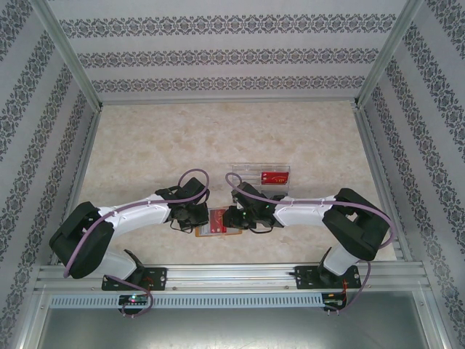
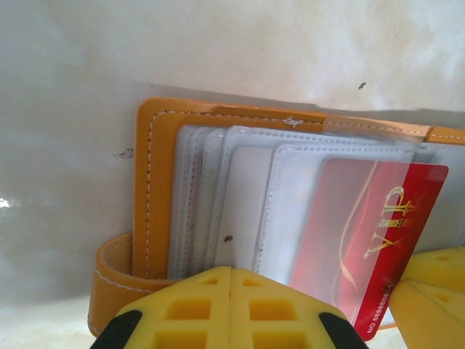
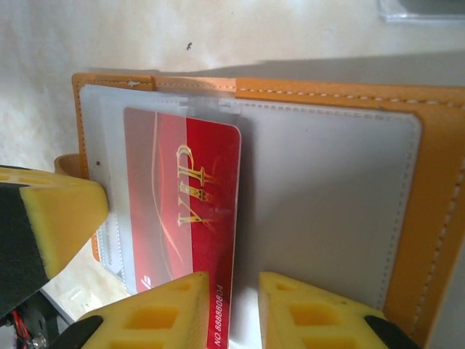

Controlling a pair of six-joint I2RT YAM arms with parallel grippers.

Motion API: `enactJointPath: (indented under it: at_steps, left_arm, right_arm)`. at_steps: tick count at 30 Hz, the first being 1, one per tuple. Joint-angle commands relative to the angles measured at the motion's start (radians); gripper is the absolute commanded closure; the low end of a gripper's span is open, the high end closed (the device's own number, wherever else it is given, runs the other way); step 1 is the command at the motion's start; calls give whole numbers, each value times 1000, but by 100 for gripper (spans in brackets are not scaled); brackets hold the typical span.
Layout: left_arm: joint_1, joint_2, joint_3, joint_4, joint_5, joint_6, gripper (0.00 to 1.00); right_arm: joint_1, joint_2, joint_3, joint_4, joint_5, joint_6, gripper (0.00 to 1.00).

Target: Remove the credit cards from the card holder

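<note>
Parted right jaws straddle red card's (image 3: 182,211) edge; left jaws clenched over card holder (image 2: 149,189).

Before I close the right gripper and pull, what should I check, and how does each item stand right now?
1. Card holder lying open on the table: ok.
2. Red VIP card partly out of its clear sleeve: ok, its bare numbered end sticks out.
3. That end lined up between the right gripper fingers: ok by the right wrist view, with the jaws open on either side.
4. Left gripper pinning the holder down: cannot tell. It is shut over the sleeves, but contact is hidden.
5. The two grippers apart from each other: ok, though close.
6. More cards in the rear sleeves: cannot tell, the plastic is cloudy.
</note>
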Motion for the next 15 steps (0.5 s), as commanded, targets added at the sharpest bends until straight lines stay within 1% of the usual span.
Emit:
enactJointPath:
  at_steps: [1, 6, 10, 15]
  left_arm:
    - [5, 54, -27, -98, -93, -5, 100]
    - [5, 59, -24, -95, -87, -2, 100]
    - [5, 60, -22, -97, -87, -1, 100]
    - [5, 54, -22, -102, -91, -1, 100]
  right_arm:
    - [-12, 17, -9, 46, -24, 15, 74]
    - [-13, 42, -10, 84, -42, 28, 74]
    - [-15, 62, -6, 99, -55, 31, 77]
    - [-24, 70, -18, 90, -49, 34, 87]
